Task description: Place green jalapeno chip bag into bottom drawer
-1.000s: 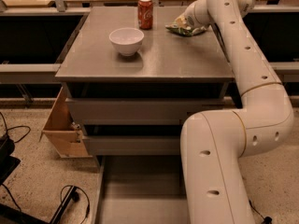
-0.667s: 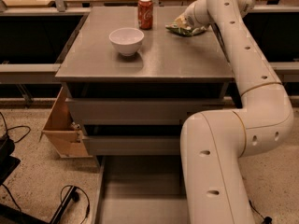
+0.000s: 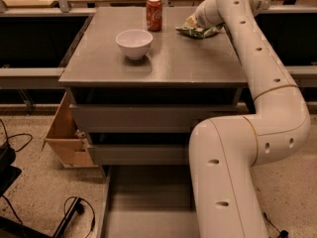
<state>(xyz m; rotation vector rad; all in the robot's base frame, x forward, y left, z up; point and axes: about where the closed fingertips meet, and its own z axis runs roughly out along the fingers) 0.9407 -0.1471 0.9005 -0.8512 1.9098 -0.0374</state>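
Camera view, starting nearest: the bottom drawer (image 3: 148, 202) stands pulled out at the foot of the frame. Its flat grey floor is bare where it shows, but its right part is hidden behind the big white arm (image 3: 233, 152), which bends at its elbow there. To the left lie black cables (image 3: 74, 212) on the speckled floor, and a tan wooden box (image 3: 67, 133) sits against the cabinet's left side. Above the open tray, the two upper drawers (image 3: 133, 118) are closed.

Further back, on the grey cabinet top (image 3: 163, 63), a white bowl (image 3: 134, 42) stands left of centre with a red soda can (image 3: 154, 14) upright behind it. The green jalapeno chip bag (image 3: 198, 30) lies flat near the far right corner, well apart from the bowl and just right of the can.

The arm reaches up the right side and across to that corner. The gripper (image 3: 197, 21) is over the bag, with the wrist partly covering it, so I cannot tell whether it has closed on the foil or is only above it.

The step in hand looks like the grasp. To do it well, the gripper should pinch the crinkled upper part of the bag and not press flat on slippery foil, then confirm the hold with a small straight lift. The carry should swing out to the right, clear of the can and bowl, before descending past the cabinet front. The release should come low over the drawer floor, since a light bag dropped from a height may drift onto the rail.
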